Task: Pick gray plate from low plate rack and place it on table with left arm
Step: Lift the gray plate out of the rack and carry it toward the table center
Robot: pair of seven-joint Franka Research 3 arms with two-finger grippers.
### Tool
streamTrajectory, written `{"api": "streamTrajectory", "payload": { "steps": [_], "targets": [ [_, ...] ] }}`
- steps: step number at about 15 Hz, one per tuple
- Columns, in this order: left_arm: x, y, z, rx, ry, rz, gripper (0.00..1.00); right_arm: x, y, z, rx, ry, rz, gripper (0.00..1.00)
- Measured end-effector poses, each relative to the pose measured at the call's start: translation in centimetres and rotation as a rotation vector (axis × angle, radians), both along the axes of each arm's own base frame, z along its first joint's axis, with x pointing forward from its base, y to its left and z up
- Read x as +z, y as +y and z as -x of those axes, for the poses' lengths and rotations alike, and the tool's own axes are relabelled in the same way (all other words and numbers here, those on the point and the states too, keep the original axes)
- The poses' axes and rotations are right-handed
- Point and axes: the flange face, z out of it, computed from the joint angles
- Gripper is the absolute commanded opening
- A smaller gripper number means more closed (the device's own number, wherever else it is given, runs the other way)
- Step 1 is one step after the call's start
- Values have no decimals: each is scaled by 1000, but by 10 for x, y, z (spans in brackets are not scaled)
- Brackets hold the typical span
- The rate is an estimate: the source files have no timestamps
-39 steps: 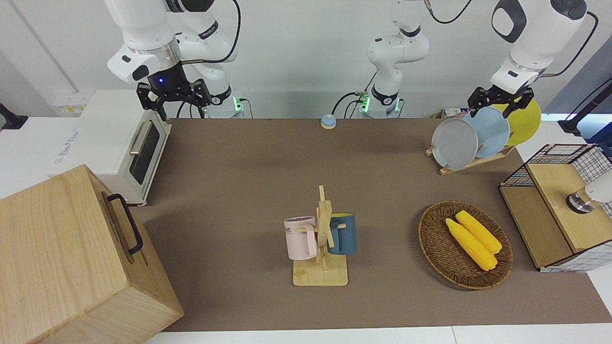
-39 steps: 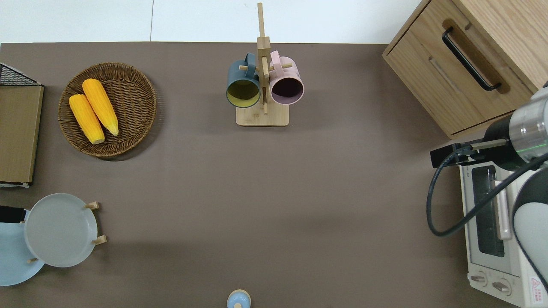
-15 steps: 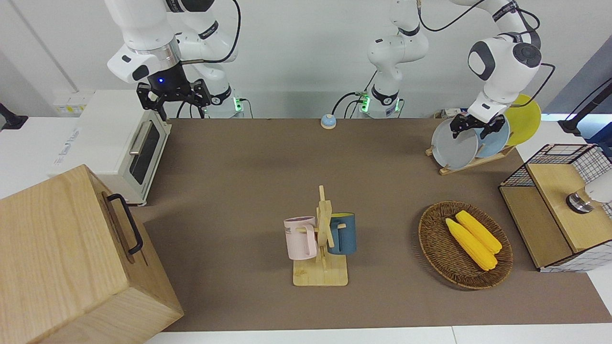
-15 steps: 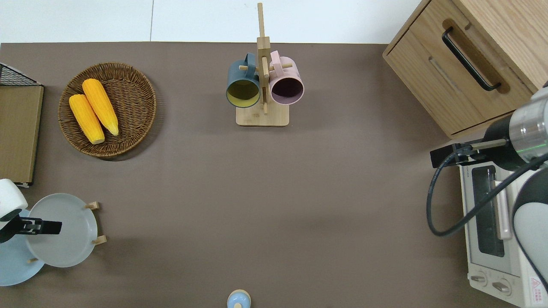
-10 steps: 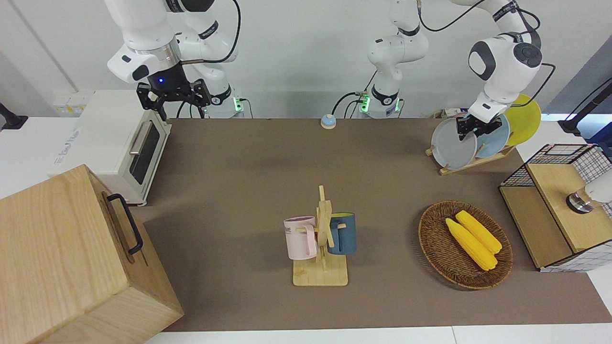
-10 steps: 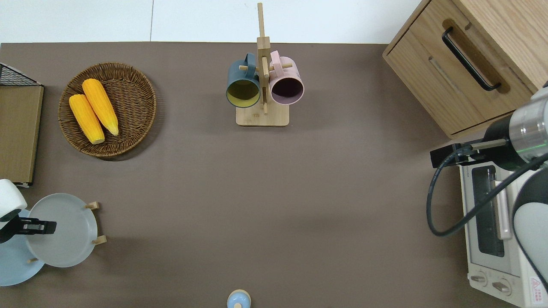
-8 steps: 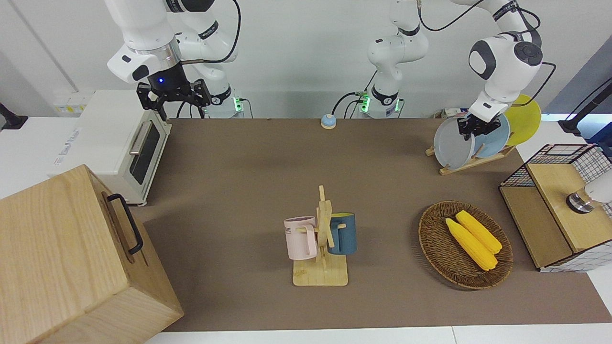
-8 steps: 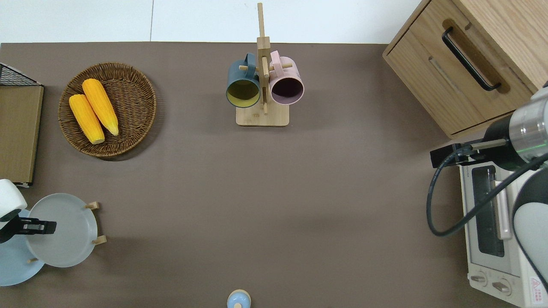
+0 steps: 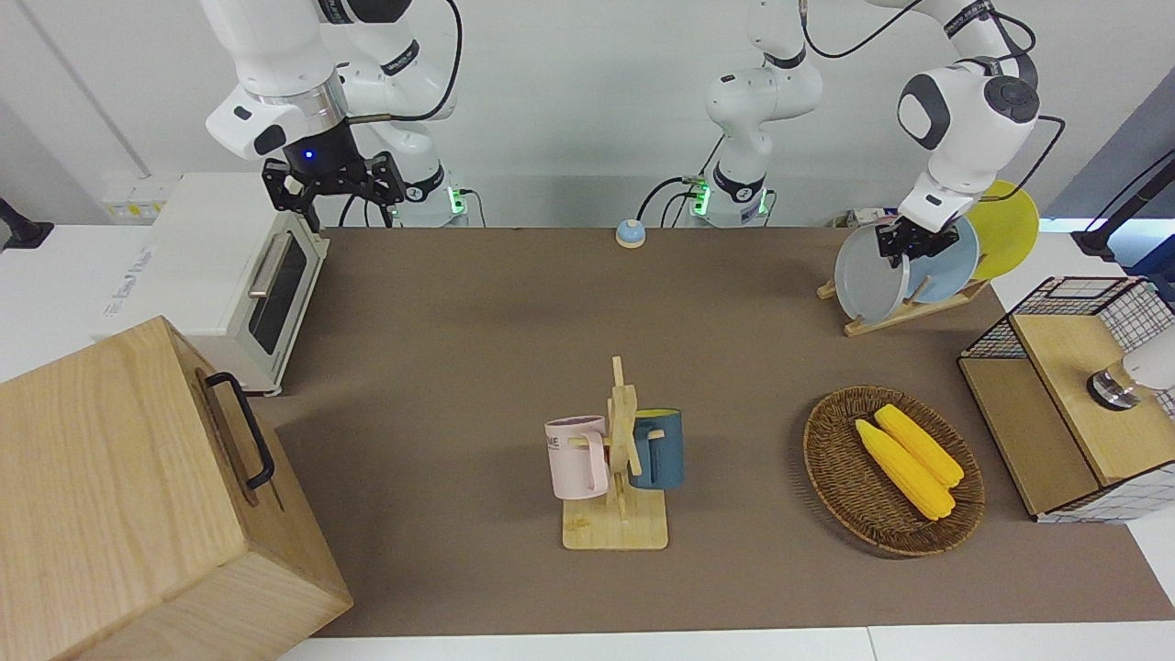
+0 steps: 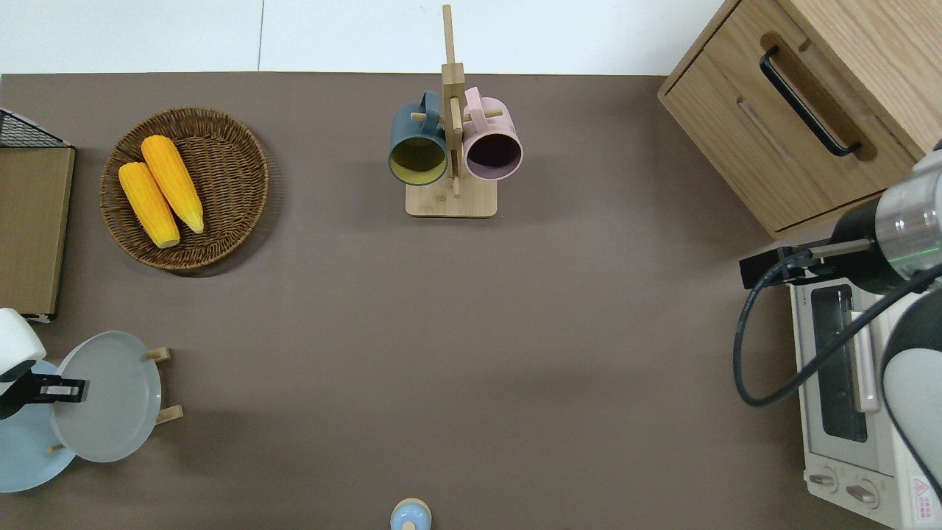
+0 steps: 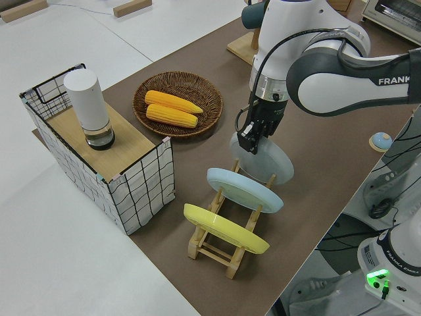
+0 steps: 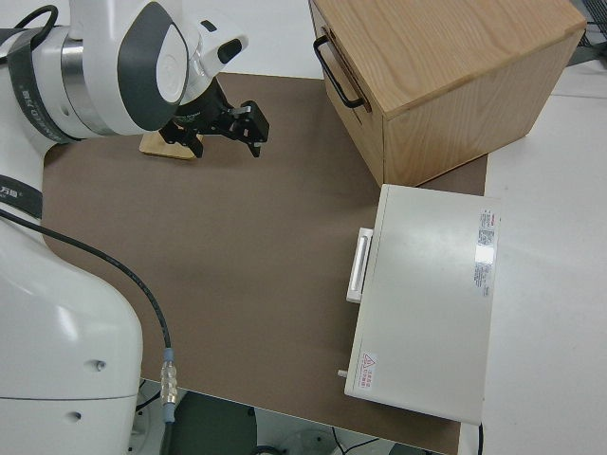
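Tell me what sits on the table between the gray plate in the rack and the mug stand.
Nothing: the overhead view shows only bare brown table between the gray plate and the mug stand.

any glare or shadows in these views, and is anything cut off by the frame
Front view: soft shadow on the table under the parked right arm; bright glare at the right edge. Overhead view: the blue plate and left gripper run off the frame edge. Left side view: evenly lit, gray plate clear.
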Motion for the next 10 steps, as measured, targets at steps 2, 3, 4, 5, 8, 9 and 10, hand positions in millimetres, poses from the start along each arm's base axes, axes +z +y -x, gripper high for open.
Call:
{"api": "streamTrajectory", "payload": {
  "steps": [2, 3, 4, 5, 8, 9, 10],
  "targets": [
    [23, -1, 1, 5, 15, -1, 0, 0, 0, 0, 0, 0, 0, 983],
    [36, -2, 1, 8, 20, -2, 0, 0, 0, 0, 0, 0, 0, 983],
    [60, -4, 1, 15, 18, -7, 0, 0, 0, 0, 0, 0, 0, 983],
    [83, -6, 1, 20, 16, -11, 0, 0, 0, 0, 0, 0, 0, 983],
    [126, -23, 2, 43, 30, -26, 0, 0, 0, 0, 0, 0, 0, 983],
    [142, -38, 2, 55, 41, -36, 0, 0, 0, 0, 0, 0, 0, 983],
    [150, -49, 3, 66, 52, -45, 0, 0, 0, 0, 0, 0, 0, 983]
  ]
}}
